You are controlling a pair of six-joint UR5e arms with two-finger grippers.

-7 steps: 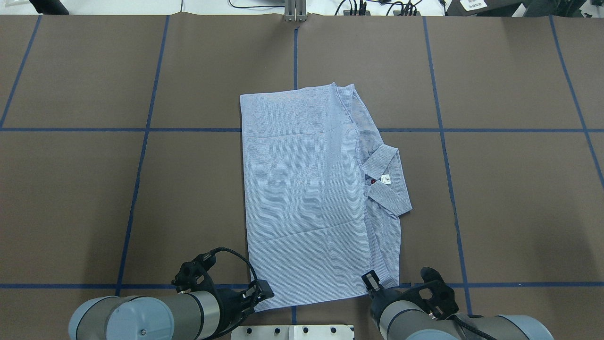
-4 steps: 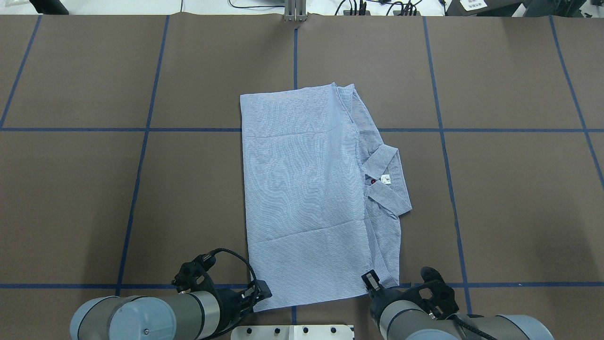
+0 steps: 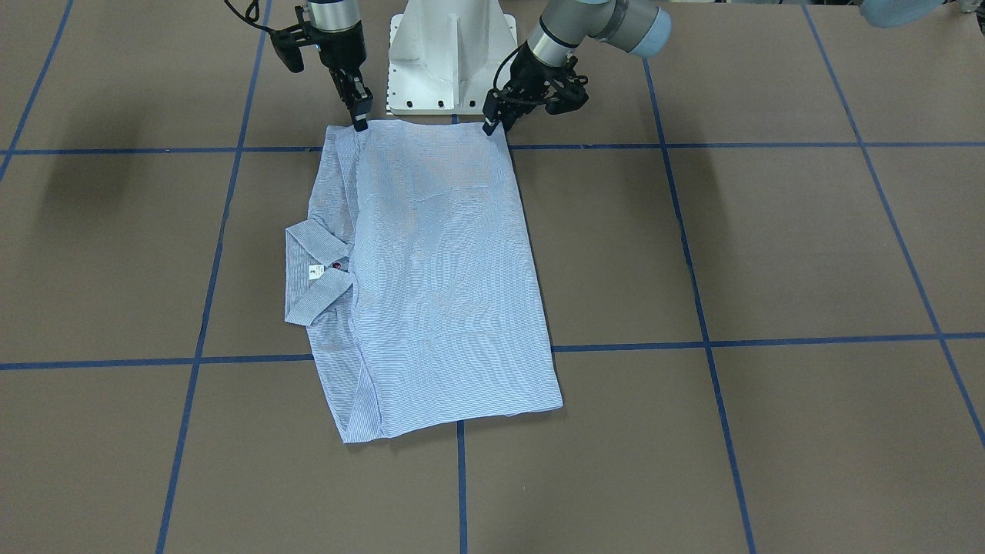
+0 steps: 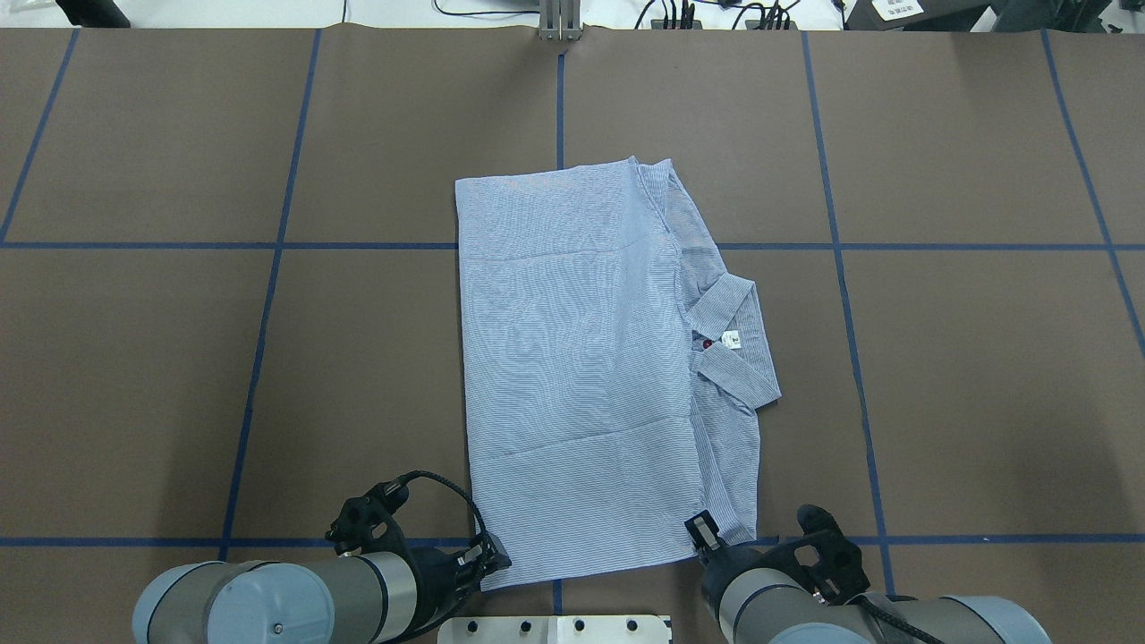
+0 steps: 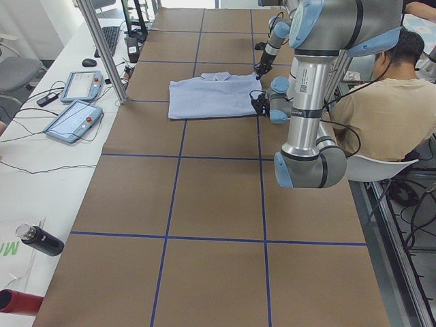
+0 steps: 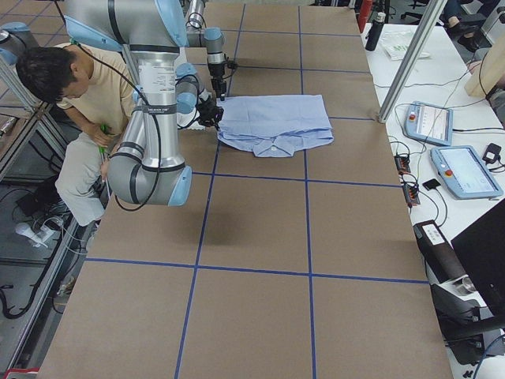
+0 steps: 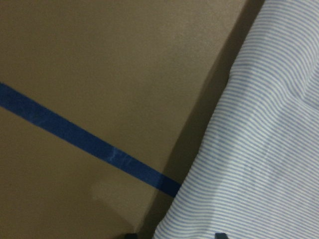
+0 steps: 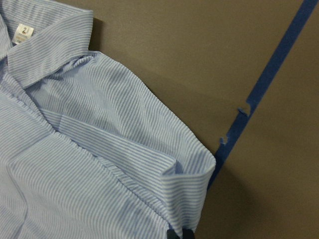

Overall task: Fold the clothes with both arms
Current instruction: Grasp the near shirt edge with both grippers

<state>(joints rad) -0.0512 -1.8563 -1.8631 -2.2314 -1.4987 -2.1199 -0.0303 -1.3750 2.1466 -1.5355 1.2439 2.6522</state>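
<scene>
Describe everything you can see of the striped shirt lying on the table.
The shirt is thin woven cloth in fine light blue-and-white stripes, folded into a flat, slightly creased rectangle on the brown table. Its collar, with a white tag and a dark red button, sticks out on the robot's right side. The left gripper, open, straddles the robot-side left corner; the right gripper appears to pinch the robot-side right corner. Nothing else touches it.
</scene>
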